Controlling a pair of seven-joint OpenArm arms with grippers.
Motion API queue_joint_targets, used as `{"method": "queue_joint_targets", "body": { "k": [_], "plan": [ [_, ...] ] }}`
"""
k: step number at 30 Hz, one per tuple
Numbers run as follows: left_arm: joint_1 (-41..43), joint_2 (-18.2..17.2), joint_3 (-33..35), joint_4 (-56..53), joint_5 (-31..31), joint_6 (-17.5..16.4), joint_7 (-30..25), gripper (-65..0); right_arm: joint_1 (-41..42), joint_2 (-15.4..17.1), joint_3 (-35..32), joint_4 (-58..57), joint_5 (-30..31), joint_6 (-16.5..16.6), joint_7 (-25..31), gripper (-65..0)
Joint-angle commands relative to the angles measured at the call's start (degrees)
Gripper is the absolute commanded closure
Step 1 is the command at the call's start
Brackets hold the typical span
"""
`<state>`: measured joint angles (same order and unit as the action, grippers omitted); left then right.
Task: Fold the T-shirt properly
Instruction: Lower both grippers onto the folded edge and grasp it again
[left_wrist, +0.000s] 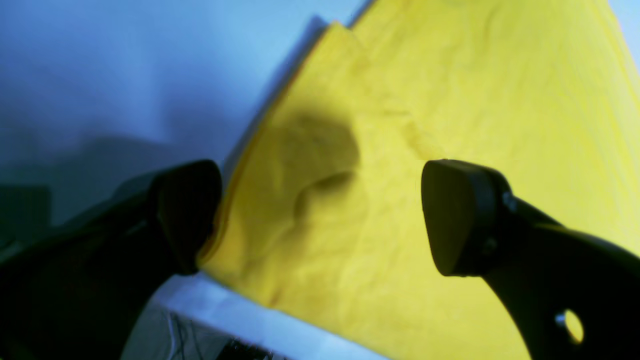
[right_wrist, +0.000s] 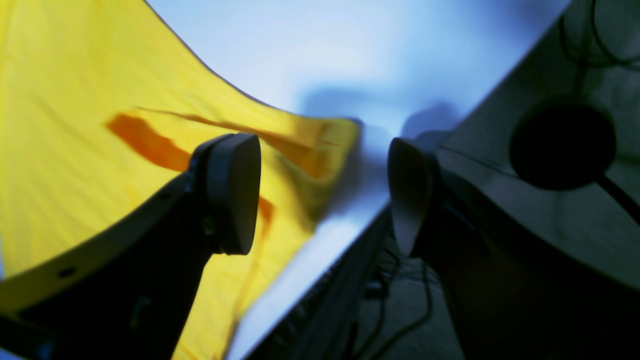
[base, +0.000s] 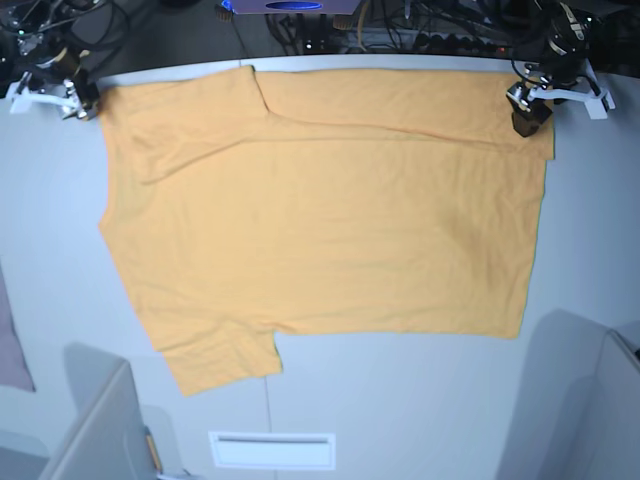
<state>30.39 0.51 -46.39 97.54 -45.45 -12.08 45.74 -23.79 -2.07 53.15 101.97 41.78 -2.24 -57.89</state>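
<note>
Orange-yellow T-shirt (base: 320, 230) spread flat on the pale table (base: 400, 410), plain side up, its far edge folded over along the table's far edge.

Left gripper (left_wrist: 320, 220): fingers spread wide over the shirt's corner, one pad (left_wrist: 190, 215) at the cloth's edge, nothing pinched. Right gripper (right_wrist: 325, 192): fingers spread apart at the opposite far corner by the sleeve, one pad (right_wrist: 232, 192) over the fabric, the other (right_wrist: 407, 192) past the table edge.

readable text: none | labels/brands: none | numbers/signs: none | all three views checked, nothing legible
</note>
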Motion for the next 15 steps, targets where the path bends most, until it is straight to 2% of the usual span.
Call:
{"method": "queue_joint_targets", "body": {
  "k": [1, 8, 10, 13, 15],
  "plan": [
    [0.68, 0.32, 0.37, -0.79, 0.31, 0.60, 3.54, -61.4, -0.16, 0.88, 0.35, 0.75, 0.64, 1.14, 0.79, -37.4],
    [0.68, 0.23, 0.02, -0.61, 0.31, 0.60, 3.54, -61.1, 0.27, 0.70, 0.35, -1.36, 0.64, 1.49, 0.88, -37.4],
    [0.68, 0.23, 0.28, -0.61, 0.22, 0.60, 3.54, -55.9, 0.63, 0.88, 0.35, -2.50, 0.73, 1.58, 0.53, -37.4],
    [0.68, 0.23, 0.46, -0.61, 0.04, 0.60, 3.54, -42.3, 0.63, 0.79, 0.26, -2.50, 0.90, 1.84, 0.35, -37.4],
    [0.68, 0.23, 0.46, -0.53, 0.04, 0.60, 3.54, -33.9, 0.63, 0.61, 0.17, -2.33, 0.90, 3.78, 0.35, -36.9]
  ]
}}
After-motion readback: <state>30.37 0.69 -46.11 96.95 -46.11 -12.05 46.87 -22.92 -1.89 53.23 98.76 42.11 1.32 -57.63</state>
